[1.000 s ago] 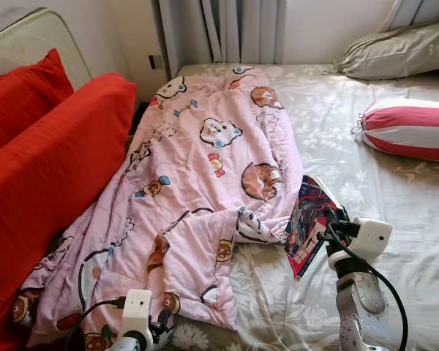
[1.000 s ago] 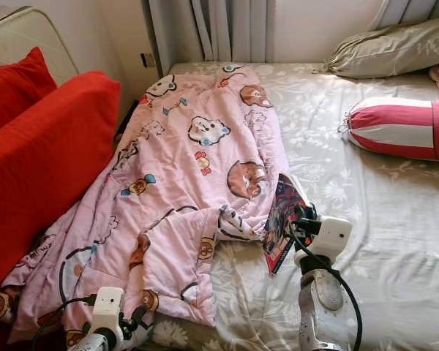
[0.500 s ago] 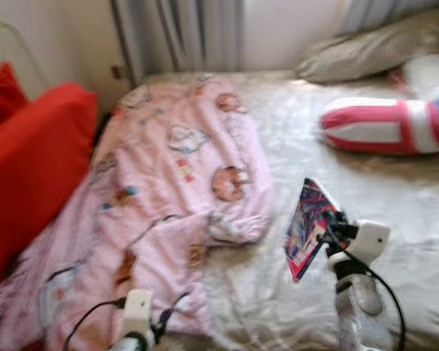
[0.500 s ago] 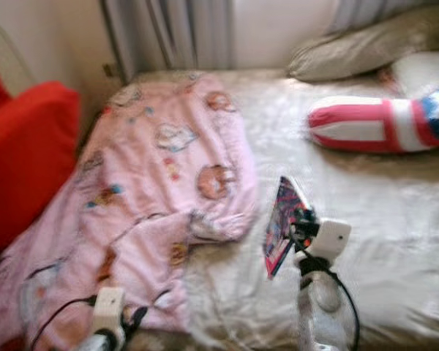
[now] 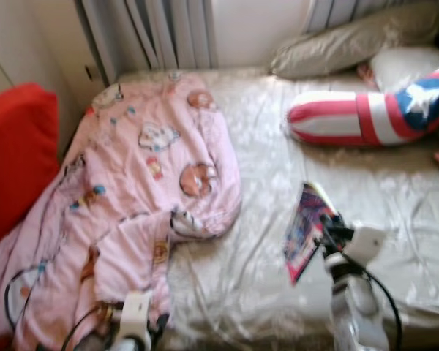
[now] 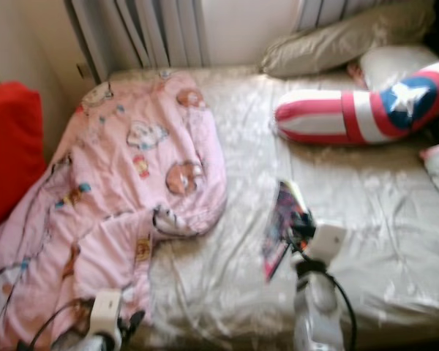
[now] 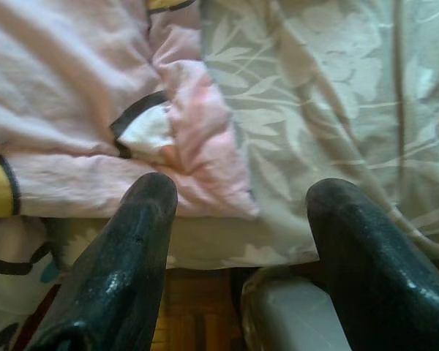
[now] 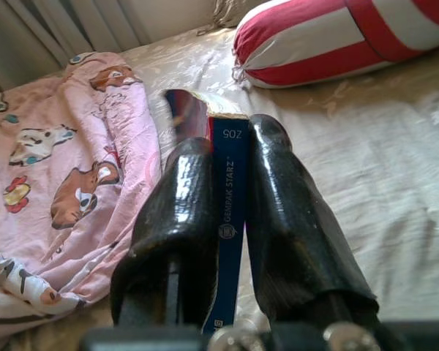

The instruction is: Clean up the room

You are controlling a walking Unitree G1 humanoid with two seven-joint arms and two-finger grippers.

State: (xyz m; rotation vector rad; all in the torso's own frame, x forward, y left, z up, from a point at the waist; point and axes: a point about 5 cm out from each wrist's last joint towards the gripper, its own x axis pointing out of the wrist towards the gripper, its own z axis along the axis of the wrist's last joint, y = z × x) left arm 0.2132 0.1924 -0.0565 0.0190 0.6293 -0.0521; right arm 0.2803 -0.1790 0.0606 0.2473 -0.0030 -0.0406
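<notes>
since a second ago the whole view has swung rightward: one red cushion (image 5: 18, 157) is now cut off at the left edge where two showed, and the striped bolster (image 5: 366, 113) shows its blue end with a white star. the book, then close beside the pink quilt (image 5: 143, 190), is now held well apart from it over open sheet.

left claw (image 7: 234, 241) hangs low at the foot of the bed (image 5: 263, 263), its two fingers (image 7: 124, 256) spread wide with nothing between them, over the quilt's hem and the bed's edge; dark floor shows below.

a broad strip of bare, leaf-patterned sheet runs between the quilt's right edge and the bolster.

right claw (image 8: 230, 219) has its two fingers (image 8: 179, 219) pressed on the spine of one thin book (image 8: 229, 212), held upright above the sheet, the colourful cover (image 5: 307, 227) fanning out. the spine reads "gempak starz" and "205".

at the head lie one grey pillow (image 5: 351, 40) and a pale one (image 5: 406, 66) beside it, under the curtains (image 5: 161, 33).
</notes>
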